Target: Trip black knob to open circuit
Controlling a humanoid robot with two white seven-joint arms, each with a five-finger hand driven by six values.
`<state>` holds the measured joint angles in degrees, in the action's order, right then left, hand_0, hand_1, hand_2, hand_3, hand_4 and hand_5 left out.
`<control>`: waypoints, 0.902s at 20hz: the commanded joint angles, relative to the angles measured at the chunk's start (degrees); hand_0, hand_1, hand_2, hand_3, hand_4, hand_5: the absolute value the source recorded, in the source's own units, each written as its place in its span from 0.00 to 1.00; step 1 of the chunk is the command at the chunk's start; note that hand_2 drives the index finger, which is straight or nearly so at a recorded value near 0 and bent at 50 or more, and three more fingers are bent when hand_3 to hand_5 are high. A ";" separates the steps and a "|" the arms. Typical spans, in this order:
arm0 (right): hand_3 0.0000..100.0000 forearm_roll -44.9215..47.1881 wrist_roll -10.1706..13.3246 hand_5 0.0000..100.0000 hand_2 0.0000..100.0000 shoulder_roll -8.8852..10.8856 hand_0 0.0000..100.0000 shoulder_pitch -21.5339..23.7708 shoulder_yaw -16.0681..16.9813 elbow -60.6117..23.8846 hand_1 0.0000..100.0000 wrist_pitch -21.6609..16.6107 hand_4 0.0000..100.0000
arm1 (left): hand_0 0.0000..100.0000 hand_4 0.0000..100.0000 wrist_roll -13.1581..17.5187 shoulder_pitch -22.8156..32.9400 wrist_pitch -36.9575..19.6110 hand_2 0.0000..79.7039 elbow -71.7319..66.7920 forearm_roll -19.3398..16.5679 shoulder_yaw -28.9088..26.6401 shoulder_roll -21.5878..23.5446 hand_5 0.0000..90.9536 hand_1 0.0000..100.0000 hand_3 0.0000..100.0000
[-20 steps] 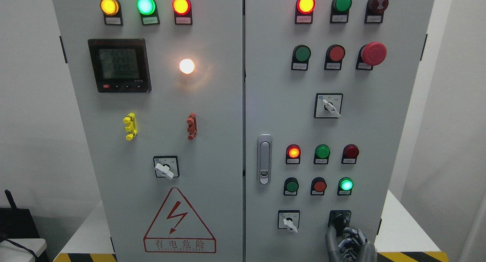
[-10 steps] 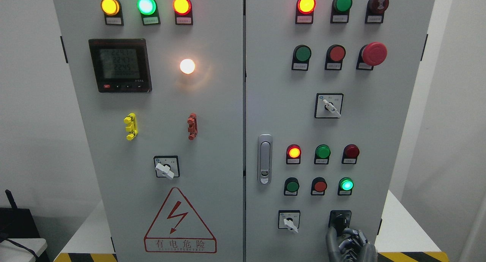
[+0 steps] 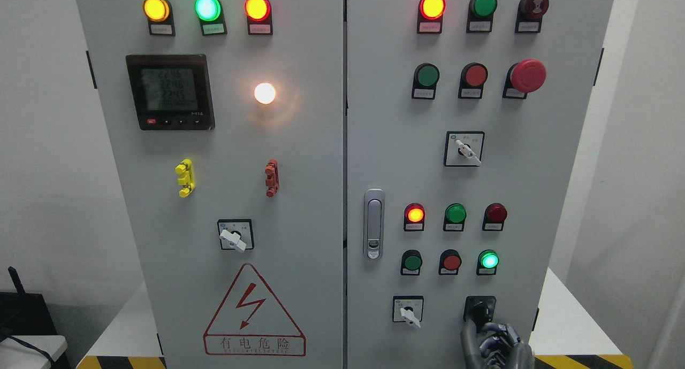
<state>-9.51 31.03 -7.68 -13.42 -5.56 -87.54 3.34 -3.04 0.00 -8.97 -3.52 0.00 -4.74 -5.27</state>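
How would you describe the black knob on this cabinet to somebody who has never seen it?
On the grey cabinet's right door, look at the bottom row. The black rotary knob sits right of the white-handled selector switch; it alone has a black plate, and the robot's right hand reaches it from below.

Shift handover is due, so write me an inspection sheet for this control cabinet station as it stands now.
Surface: grey cabinet doors shut; white table underneath.
Job's things: black knob at the right door's lower right, lever pointing down-left.
Clutter: nothing seen.
Hands: right hand just below the black knob, one finger reaching up to its lever, the others curled; contact cannot be told. Left hand not in view.
Cables: black cable at lower left.
Surroundings: meter display lit, white lamp glowing, red mushroom button at upper right, white walls, striped edge tape.
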 commanded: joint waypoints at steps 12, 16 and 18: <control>0.90 -0.77 -0.01 0.92 0.60 0.04 0.35 -0.03 0.11 0.01 0.71 -0.09 0.91 | 0.12 0.00 -0.03 -0.44 0.00 0.00 0.00 -1.93 0.00 0.00 0.00 0.39 0.00; 0.90 -1.47 -0.01 0.92 0.59 0.04 0.35 -0.03 0.20 0.01 0.72 -0.09 0.91 | 0.12 0.00 -0.03 -0.44 0.00 0.00 0.00 -1.93 0.00 0.00 0.00 0.39 0.00; 0.90 -1.47 -0.01 0.92 0.58 0.04 0.35 0.06 0.20 0.01 0.72 -0.09 0.91 | 0.12 0.00 -0.03 -0.44 0.00 0.00 0.00 -1.93 0.00 0.00 0.00 0.39 0.00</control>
<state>-10.61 31.39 -7.65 -13.43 -5.43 -87.54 3.29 -3.04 0.00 -8.97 -3.52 0.00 -4.75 -5.28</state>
